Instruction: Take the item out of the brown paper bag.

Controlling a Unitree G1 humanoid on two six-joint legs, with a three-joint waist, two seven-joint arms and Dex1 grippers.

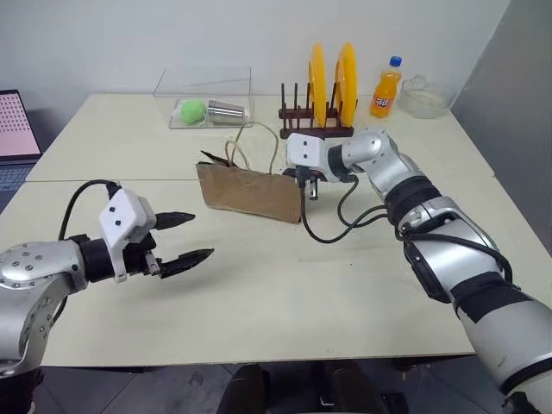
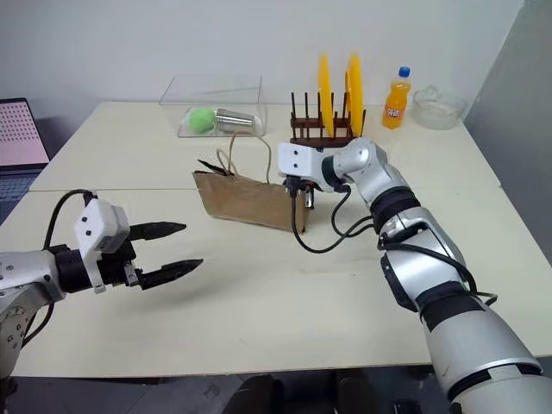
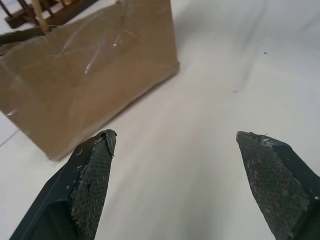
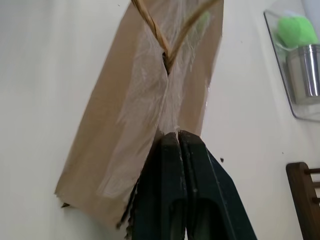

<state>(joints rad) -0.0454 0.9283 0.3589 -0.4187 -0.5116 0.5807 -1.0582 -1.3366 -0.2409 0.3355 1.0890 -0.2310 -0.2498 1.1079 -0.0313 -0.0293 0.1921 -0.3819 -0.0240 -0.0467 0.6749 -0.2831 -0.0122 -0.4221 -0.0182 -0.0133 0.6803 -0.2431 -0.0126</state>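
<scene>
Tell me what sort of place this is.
Likely a robot test lab staged as a kitchen: a bare table against a plain wall, a dish rack with yellow plates, a laptop at the edge.

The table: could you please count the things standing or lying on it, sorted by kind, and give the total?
Brown paper bag: 1
Orange soda bottle: 1
Yellow plates in the wooden rack: 2
Wooden rack: 1
Clear tray: 1
Green ball: 1
Metal cup: 1
Glass bowl: 1
Laptop: 1
Total: 10
</scene>
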